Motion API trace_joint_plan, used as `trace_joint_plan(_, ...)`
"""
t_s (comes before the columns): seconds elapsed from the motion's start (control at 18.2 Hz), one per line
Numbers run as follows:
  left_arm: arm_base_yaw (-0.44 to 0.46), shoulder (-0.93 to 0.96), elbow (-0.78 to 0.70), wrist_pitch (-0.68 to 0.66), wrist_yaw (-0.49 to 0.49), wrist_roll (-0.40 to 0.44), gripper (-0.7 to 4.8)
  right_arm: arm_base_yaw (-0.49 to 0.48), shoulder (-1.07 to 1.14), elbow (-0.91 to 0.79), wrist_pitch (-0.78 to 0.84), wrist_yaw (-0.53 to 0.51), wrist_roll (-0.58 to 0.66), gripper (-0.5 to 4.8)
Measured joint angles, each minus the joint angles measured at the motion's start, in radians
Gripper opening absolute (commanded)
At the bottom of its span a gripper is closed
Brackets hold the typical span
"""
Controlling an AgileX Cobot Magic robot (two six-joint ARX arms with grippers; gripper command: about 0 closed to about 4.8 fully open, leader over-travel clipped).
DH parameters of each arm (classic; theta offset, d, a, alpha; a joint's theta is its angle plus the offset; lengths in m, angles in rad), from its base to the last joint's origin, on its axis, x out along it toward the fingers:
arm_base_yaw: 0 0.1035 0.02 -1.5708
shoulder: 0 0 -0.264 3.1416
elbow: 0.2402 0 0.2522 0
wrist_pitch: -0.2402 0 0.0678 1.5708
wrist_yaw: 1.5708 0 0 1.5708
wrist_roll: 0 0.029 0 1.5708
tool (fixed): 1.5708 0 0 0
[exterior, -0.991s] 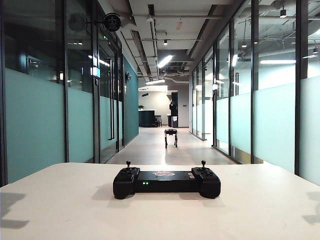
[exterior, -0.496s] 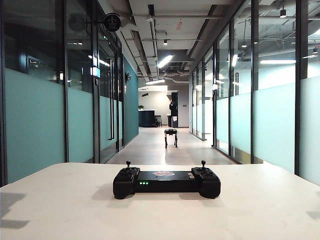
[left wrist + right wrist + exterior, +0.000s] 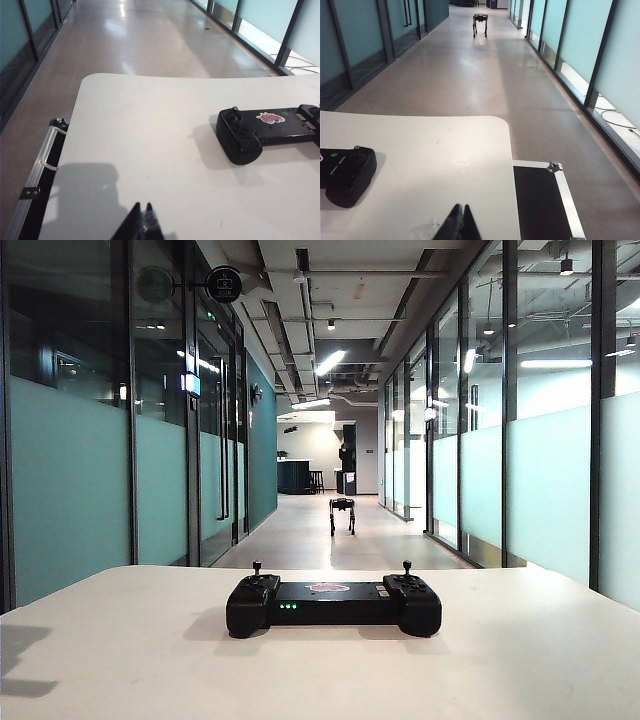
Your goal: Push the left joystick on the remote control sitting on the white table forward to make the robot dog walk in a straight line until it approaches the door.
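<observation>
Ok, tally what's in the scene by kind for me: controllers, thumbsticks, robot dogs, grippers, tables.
Remote control: 1
Thumbsticks: 2, the left joystick and the right thumbstick
Robot dog: 1, down the corridor
Grippers: 2, left gripper and right gripper, both shut, off the controller
White table: 1
Total: 7

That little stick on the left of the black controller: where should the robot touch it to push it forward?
Probably at the round tip of the left joystick, coming from the near side. It stands upright above the remote control, so the tip is the freest part. The left tool, shut, sits nearest; the right tool is shut too.
</observation>
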Motion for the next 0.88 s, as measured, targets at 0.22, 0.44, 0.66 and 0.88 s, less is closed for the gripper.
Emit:
trace_joint_plan(0.22, 0.0, 0.0, 0.0, 0.0, 0.0, 0.0, -0.05, 0.0, 0.0, 0.0, 0.0, 0.003, 0.0, -0.01)
trace_joint_plan(0.44, 0.0, 0.0, 0.0, 0.0, 0.0, 0.0, -0.05, 0.0, 0.0, 0.0, 0.0, 0.003, 0.0, -0.01)
trace_joint_plan(0.66, 0.011, -0.003, 0.0, 0.011, 0.0, 0.0, -0.05, 0.0, 0.0, 0.0, 0.0, 0.003, 0.0, -0.01)
trace_joint_plan(0.88, 0.132, -0.003, -0.001, 0.145, 0.089, 0.035, -0.06, 0.0, 0.0, 0.0, 0.0, 0.003, 0.0, -0.01)
